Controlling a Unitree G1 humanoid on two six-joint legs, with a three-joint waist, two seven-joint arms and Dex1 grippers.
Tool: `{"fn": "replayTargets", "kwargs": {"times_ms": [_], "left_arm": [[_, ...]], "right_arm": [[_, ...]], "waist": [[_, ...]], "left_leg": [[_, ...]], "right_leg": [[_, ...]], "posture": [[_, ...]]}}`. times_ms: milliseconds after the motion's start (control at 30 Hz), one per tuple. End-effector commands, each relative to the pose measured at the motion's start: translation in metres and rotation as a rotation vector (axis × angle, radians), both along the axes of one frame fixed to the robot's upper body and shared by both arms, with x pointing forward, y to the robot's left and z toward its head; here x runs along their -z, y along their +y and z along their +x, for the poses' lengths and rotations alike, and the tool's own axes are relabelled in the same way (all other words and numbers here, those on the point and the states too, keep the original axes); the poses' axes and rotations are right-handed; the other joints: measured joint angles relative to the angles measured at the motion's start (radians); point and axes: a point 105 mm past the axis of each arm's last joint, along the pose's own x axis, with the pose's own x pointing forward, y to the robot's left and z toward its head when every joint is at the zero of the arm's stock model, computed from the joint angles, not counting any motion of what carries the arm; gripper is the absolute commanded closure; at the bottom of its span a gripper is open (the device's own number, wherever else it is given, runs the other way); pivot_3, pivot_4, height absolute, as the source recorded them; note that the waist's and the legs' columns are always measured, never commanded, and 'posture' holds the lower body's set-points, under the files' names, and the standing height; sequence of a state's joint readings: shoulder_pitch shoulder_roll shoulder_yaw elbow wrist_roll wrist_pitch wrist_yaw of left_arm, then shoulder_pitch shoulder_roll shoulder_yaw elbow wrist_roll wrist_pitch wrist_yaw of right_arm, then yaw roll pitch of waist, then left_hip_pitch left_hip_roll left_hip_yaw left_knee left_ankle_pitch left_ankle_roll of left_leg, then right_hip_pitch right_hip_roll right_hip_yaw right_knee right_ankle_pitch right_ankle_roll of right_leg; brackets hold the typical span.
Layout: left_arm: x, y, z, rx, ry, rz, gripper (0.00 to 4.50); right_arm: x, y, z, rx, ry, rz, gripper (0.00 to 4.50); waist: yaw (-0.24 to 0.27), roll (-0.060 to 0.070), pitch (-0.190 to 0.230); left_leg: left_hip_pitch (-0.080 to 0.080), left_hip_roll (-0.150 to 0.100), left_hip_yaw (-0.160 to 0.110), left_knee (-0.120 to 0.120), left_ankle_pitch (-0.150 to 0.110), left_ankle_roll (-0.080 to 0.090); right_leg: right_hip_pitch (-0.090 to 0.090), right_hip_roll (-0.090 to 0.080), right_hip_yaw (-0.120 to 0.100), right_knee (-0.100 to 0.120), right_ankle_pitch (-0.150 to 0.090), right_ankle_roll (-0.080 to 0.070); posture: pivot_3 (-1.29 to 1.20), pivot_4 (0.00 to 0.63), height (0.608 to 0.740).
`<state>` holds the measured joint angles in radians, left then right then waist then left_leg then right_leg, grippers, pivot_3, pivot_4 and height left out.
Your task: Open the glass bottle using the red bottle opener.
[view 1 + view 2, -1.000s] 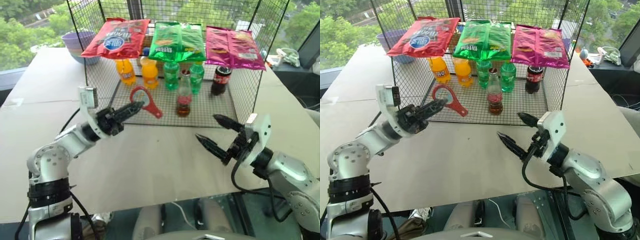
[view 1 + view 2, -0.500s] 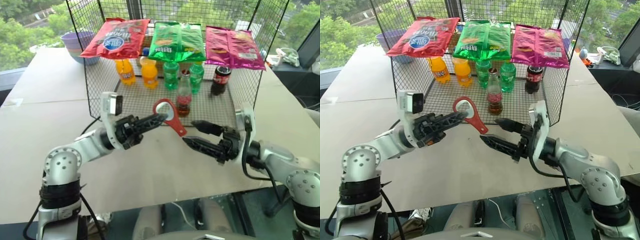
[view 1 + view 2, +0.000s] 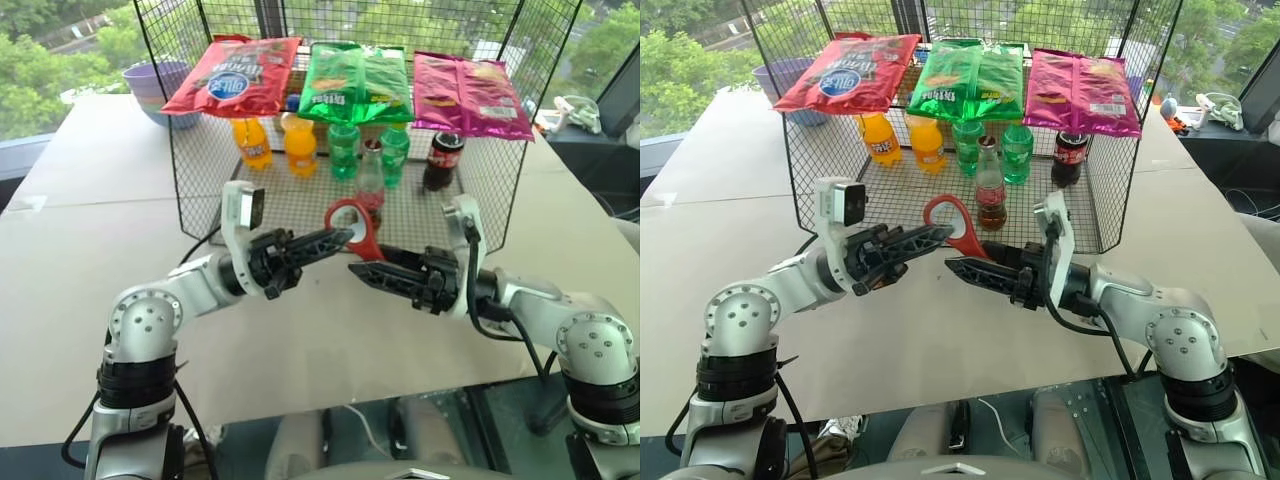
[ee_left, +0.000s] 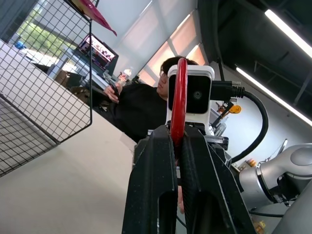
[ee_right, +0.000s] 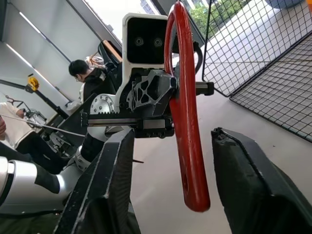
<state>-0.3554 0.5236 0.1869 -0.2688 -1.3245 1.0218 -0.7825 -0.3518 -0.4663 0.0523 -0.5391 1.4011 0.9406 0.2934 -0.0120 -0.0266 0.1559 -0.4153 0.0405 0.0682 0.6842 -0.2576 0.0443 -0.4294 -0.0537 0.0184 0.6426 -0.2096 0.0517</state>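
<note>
Left gripper [image 3: 340, 236] clamps opener [image 3: 358, 226]; right gripper [image 5: 168, 168] open around handle, not gripping. Early release risks drop.

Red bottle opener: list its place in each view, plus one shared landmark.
Left eye view: red bottle opener at centre, at the left pincer tips.
Right eye view: centre, before the wire cage.
Left wrist view: edge-on between the fingers.
Right wrist view: hanging between the right pincer's fingers.
Landmark: the wire cage.
</note>
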Motion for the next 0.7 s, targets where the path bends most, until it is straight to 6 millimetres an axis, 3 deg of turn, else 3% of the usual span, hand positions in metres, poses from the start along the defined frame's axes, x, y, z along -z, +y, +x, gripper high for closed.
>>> {"fn": "replayTargets", "kwargs": {"times_ms": [33,333,433,567,700], "left_arm": [[-0.006,-0.0013,-0.0059,0.026,-0.047,0.01,4.5],[-0.004,-0.0008,-0.0064,0.032,-0.058,0.024,4.5],[-0.0043,-0.0015,-0.0065,0.034,-0.062,0.023,4.5],[-0.0038,-0.0031,-0.0088,0.047,-0.071,0.027,4.5],[-0.0065,-0.001,-0.0098,0.058,-0.078,0.004,4.5]], "right_arm": [[-0.0082,-0.0002,-0.0015,-0.018,-0.033,0.01,1.74],[-0.0088,0.0016,-0.0014,-0.035,-0.034,0.006,1.74],[-0.0053,0.0033,-0.0027,-0.048,-0.032,-0.011,2.66],[-0.0019,0.0051,-0.003,-0.054,-0.027,-0.021,4.48],[0.0002,0.0039,-0.0014,-0.046,-0.03,-0.031,4.48]], "waist": [[0.0,0.0,0.0],[0.0,0.0,0.0],[0.0,0.0,0.0],[0.0,0.0,0.0],[0.0,0.0,0.0]], "left_leg": [[0.0,0.0,0.0,0.0,0.0,0.0],[0.0,0.0,0.0,0.0,0.0,0.0],[0.0,0.0,0.0,0.0,0.0,0.0],[0.0,0.0,0.0,0.0,0.0,0.0],[-0.001,0.0,0.0,0.0,0.0,0.0]], "right_leg": [[0.0,0.0,0.0,0.0,0.0,0.0],[0.0,0.0,0.0,0.0,0.0,0.0],[0.0,0.0,0.0,0.0,0.0,0.0],[0.0,0.0,0.0,0.0,0.0,0.0],[-0.001,0.0,0.0,0.0,0.0,0.0]], "posture": [[0.0,0.15,0.74],[0.0,0.15,0.74],[0.0,0.15,0.74],[0.0,0.15,0.74],[0.0,0.15,0.74]]}}
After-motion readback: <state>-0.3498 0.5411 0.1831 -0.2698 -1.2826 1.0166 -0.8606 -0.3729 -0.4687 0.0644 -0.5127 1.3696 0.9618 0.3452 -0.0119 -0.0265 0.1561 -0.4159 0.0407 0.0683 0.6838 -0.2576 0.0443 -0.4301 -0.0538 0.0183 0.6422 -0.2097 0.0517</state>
